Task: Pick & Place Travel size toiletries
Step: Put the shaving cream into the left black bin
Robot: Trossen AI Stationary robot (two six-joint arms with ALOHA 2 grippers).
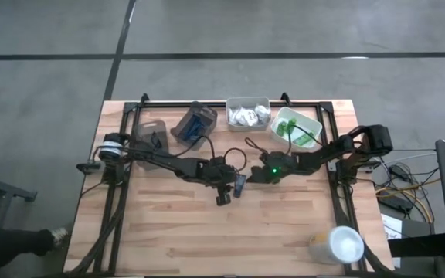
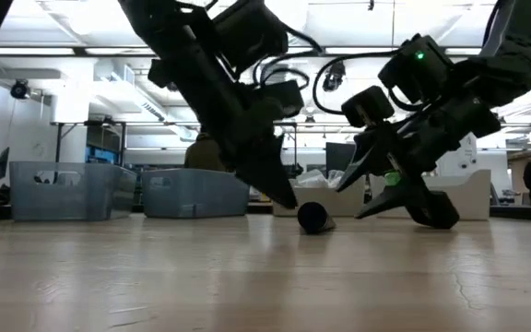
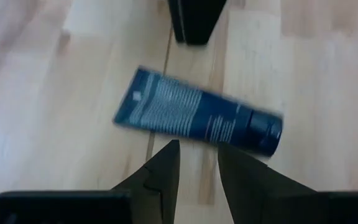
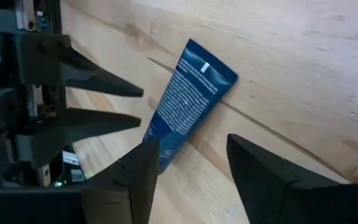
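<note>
Though white print blurs unreadably | navy tube (image 3: 197, 120) lies flat on table (image 3: 303, 74)

Surface (image 1: 168, 239): pale wooden planks with a dark metal frame along its back and sides.
Middle: a dark blue tube (image 1: 239, 185) lies flat on the bare wood.
Back edge, from the left arm's side: a grey tray (image 1: 151, 133), a second grey tray (image 1: 195, 122) holding dark items, a tray of white packets (image 1: 248, 114), and a white tray (image 1: 295, 127) holding green bottles.
Front corner on the right arm's side: a big white cup (image 1: 337, 245).
</note>
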